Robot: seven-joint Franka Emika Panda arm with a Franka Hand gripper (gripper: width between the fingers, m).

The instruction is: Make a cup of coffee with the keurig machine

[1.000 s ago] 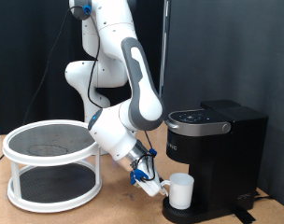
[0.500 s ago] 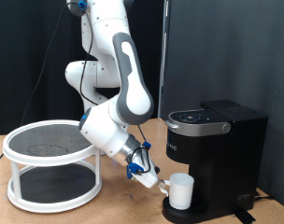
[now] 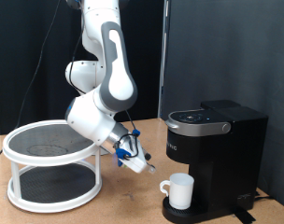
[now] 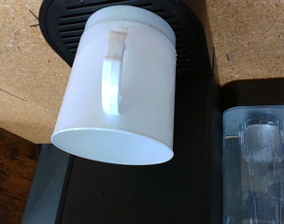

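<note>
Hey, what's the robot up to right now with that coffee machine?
Gripper off the cup, holds nothing. Cup upright on keurig machine drip tray. Nothing between gripper and cup.

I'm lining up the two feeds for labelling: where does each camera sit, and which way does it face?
Exterior view: off the arm, a little above the table, facing the arm, the gripper, the keurig machine and a white mesh rack.
Wrist view: on the hand, looking along the fingers at the cup on the drip tray; no fingers show.
Shared: the cup and the machine.
</note>
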